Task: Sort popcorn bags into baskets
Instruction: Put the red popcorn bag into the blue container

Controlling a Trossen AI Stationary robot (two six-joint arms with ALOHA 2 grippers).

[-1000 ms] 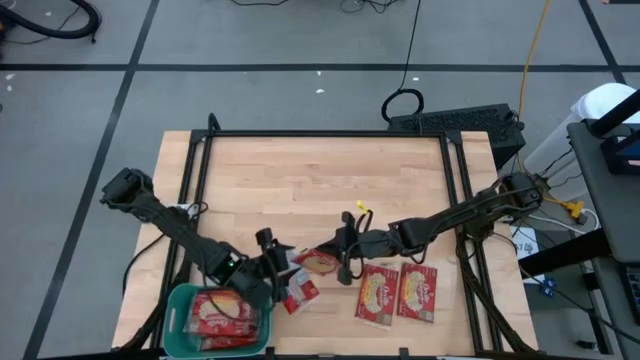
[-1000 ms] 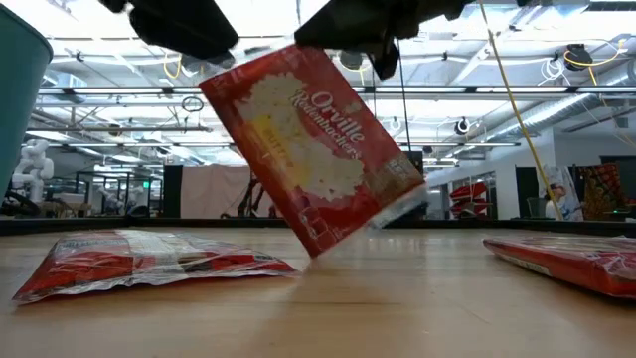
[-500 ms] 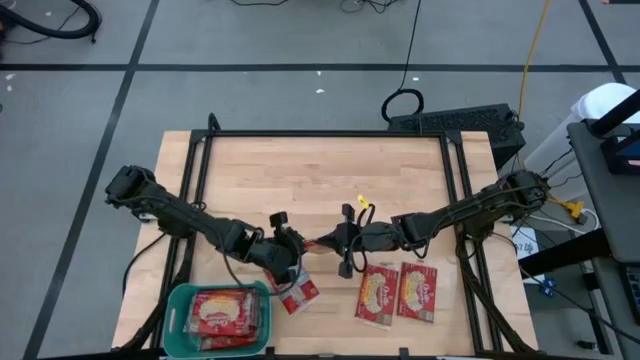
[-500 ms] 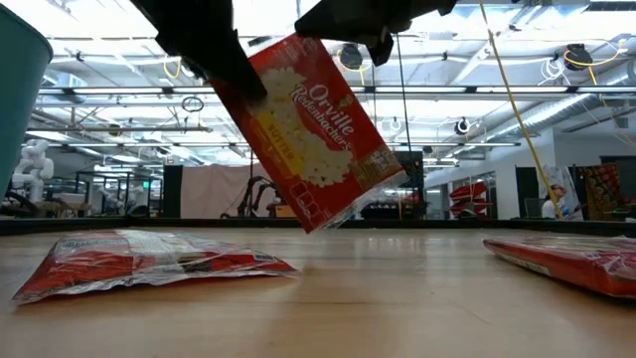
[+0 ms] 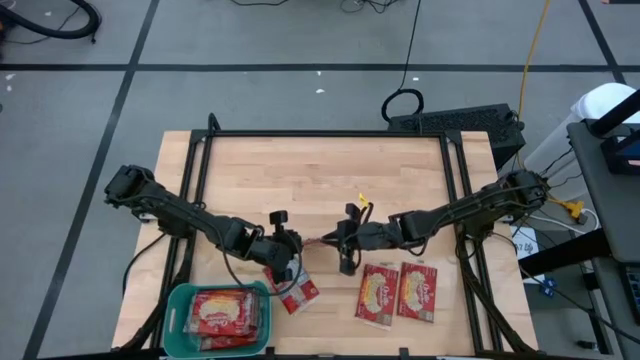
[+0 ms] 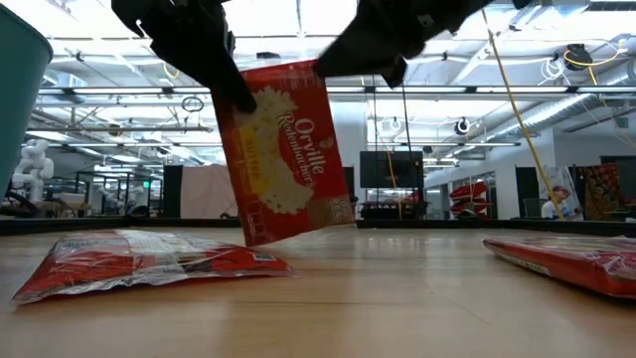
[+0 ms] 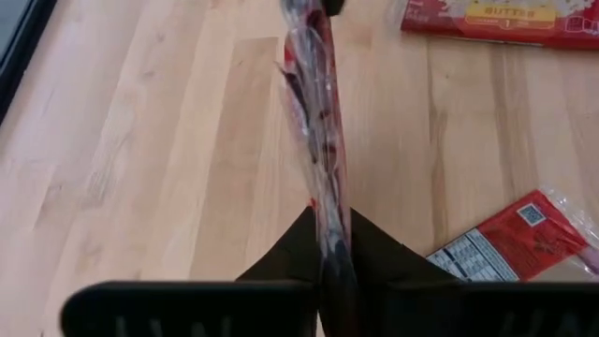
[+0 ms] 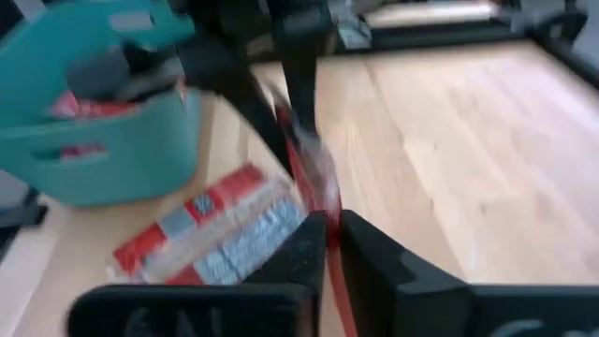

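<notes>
A red popcorn bag (image 6: 288, 149) hangs on edge above the middle of the table, between my two grippers. My left gripper (image 6: 221, 85) is shut on its upper corner toward the table's left. My right gripper (image 8: 329, 236) is closed on the opposite upper corner. A second bag (image 5: 298, 293) lies flat on the table just below them. Two more bags (image 5: 378, 293) (image 5: 418, 291) lie side by side near the front edge. The teal basket (image 5: 180, 300) at the front left has red bags lying in it. My left gripper pinches the hanging bag's upper corner (image 7: 323, 211) between its two fingers, slanting down from the table's left. The bag stands edge-on in the pinch and hangs clear of the table. My right gripper has the bag's opposite upper corner (image 8: 318, 192) between its two fingers, coming nearly level from the table's right. The place of contact is blurred, and the bag hangs below it.
Black frame rails (image 5: 200, 180) run along the table's left, far and right sides. The far half of the wooden top (image 5: 320, 180) is bare. In the low view the basket's wall (image 6: 15, 89) stands at the left, beside the flat bag (image 6: 149, 261).
My left gripper, already beside the hanging bag, has shut on its upper corner. The bag, tilted before, now hangs closer to upright, clear of the table.
</notes>
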